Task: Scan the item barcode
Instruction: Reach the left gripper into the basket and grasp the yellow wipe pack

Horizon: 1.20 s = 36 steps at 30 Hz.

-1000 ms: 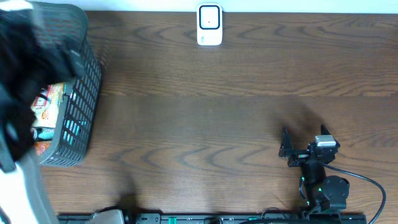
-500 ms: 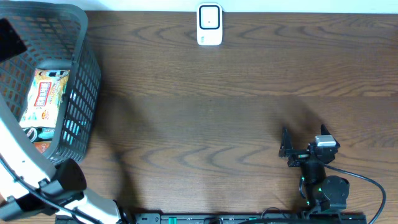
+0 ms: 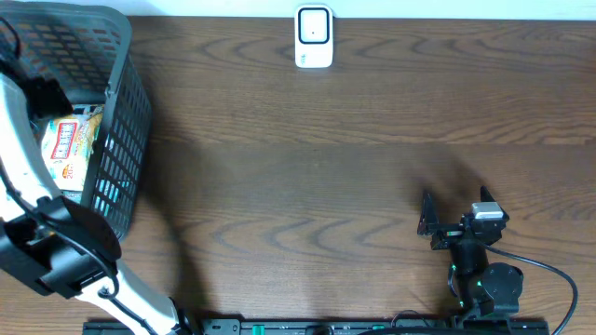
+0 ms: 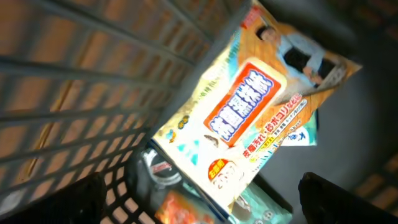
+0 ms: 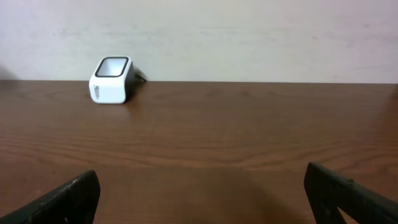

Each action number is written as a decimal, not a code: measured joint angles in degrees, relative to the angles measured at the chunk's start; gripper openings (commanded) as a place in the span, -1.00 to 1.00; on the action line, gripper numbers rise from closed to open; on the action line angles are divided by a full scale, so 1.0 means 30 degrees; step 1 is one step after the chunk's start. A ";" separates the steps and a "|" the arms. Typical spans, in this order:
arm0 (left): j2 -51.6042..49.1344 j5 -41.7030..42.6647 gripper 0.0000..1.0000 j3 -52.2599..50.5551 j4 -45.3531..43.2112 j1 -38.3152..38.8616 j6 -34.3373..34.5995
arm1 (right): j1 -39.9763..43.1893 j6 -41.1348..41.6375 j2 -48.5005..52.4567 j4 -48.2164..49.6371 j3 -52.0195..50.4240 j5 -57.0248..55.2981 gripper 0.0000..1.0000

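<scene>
1. The worktop [image 3: 326, 140] is taken in first: bare wood across the middle, with nothing laid out for scanning yet.
2. The basket [image 3: 126, 140] is seen at the far-left corner, and the goods are kept inside it.
3. The left arm [image 3: 20, 158] is stretched from the near edge up along the left edge and over the basket rim.
4. The left gripper [image 4: 200, 199] is held with its jaws spread wide and nothing between them. It is poised above the goods, and no contact can be made out.
5. The right gripper [image 5: 200, 193] is parked near the near-right corner, jaws likewise gaping and empty, pointed across the wood at the far edge.
6. The pack [image 4: 242, 118], orange and yellow with a red label, is found lying on top of other goods in the basket, close to the mesh wall. No barcode can be made out on its upper face.
7. The scanner [image 3: 314, 37] is stood at the middle of the far edge, well apart from the basket.
8. Progress is judged early: only the reach has been made. The grasp, the lift out, the carry to the scanner and the barcode reading are all left to be done.
</scene>
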<state>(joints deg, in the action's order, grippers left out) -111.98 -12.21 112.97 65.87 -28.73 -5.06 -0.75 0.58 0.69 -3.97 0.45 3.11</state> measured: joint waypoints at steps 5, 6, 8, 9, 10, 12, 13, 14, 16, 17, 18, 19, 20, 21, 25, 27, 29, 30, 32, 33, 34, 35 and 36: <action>0.0000 0.1093 0.95 -0.2521 -0.2098 0.0007 -0.1341 | 0.0000 0.0000 0.0000 0.0000 0.0000 0.0000 0.98; 0.0000 0.1151 0.96 -0.3045 -0.2455 0.0007 -0.1479 | 0.0000 0.0000 0.0000 0.0000 0.0000 0.0000 0.99; 0.0000 0.1333 0.95 -0.3971 -0.3126 0.0007 -0.1727 | 0.0000 0.0000 0.0000 -0.0007 0.0000 0.0000 0.99; 0.0000 0.1384 0.96 -0.4510 -0.3592 0.0007 -0.1821 | 0.0000 0.0000 0.0000 0.0000 0.0000 0.0000 0.98; 0.0000 0.1370 0.96 -0.4976 -0.3978 0.0007 -0.1858 | 0.0000 0.0000 0.0000 -0.0007 0.0000 0.0000 0.99; 0.0000 0.1253 0.96 -0.5858 -0.4641 0.0007 -0.1931 | 0.0000 0.0000 0.0000 0.0000 0.0000 0.0000 0.99; 0.0000 0.1049 0.96 -0.6339 -0.5013 0.0007 -0.1967 | 0.0000 0.0000 0.0000 0.0000 0.0000 0.0000 0.99; 0.0000 0.0889 0.98 -0.6754 -0.5289 0.0007 -0.1982 | 0.0000 0.0000 0.0000 -0.0007 0.0000 0.0000 0.99; -0.0036 0.0583 0.96 -0.7548 -0.5763 0.0007 -0.1989 | 0.0000 0.0000 0.0000 -0.0007 0.0000 0.0000 0.99; -0.0066 0.0495 0.95 -0.7781 -0.5967 0.0000 -0.2004 | 0.0000 0.0000 0.0000 -0.0007 0.0000 0.0000 0.98; -0.0131 0.0430 0.94 -0.7978 -0.6142 0.0000 -0.1996 | 0.0000 0.0000 0.0000 -0.0007 0.0000 0.0000 0.99; -0.0270 0.0350 0.94 -0.8123 -0.6273 0.0000 -0.2004 | 0.0000 0.0000 0.0000 0.0000 0.0000 0.0000 0.99; -0.0437 0.0299 0.90 -0.8153 -0.6331 0.0000 -0.2047 | 0.0000 0.0000 0.0000 0.0000 0.0000 0.0000 0.99; -0.0663 0.0255 0.84 -0.8153 -0.6404 0.0007 -0.2055 | 0.0000 0.0000 0.0000 0.0000 0.0000 0.0000 0.98; -0.1727 0.0015 0.54 -0.8153 -0.6564 0.0007 -0.2397 | 0.0000 0.0000 0.0000 0.0000 0.0000 0.0000 0.98; -0.2084 -0.0117 0.36 -0.8153 -0.6674 0.0007 -0.2426 | 0.0000 0.0000 0.0000 0.0000 0.0000 0.0000 0.98; -0.2215 -0.0306 0.11 -0.8153 -0.6892 0.0000 -0.2477 | 0.0000 0.0000 0.0000 -0.0007 0.0000 0.0000 0.99; -0.2215 -0.0393 0.01 -0.8153 -0.7016 0.0000 -0.2484 | 0.0000 0.0000 0.0000 0.0000 0.0000 0.0000 0.99; -0.2215 -0.0525 -0.17 -0.8153 -0.7286 0.0000 -0.2637 | 0.0000 0.0000 0.0000 -0.0007 0.0000 0.0000 0.98; -0.2215 -0.0576 -0.20 -0.8153 -0.7373 0.0000 -0.2659 | 0.0000 0.0000 0.0000 -0.0007 0.0000 0.0000 0.99; -0.2215 -0.0627 -0.21 -0.8153 -0.7439 0.0000 -0.2703 | 0.0000 0.0000 0.0000 -0.0007 0.0000 0.0000 0.99; -0.2208 -0.0634 -0.23 -0.8153 -0.7446 0.0000 -0.2703 | 0.0000 0.0000 0.0000 0.0000 0.0000 0.0000 0.99; -0.2193 -0.0641 -0.23 -0.8153 -0.7453 0.0000 -0.2681 | 0.0000 0.0000 0.0000 -0.0007 0.0000 0.0000 0.98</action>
<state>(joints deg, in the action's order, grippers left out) -118.56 -14.13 88.51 43.51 -28.73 -13.10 -0.75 0.58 0.69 -3.99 0.45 3.11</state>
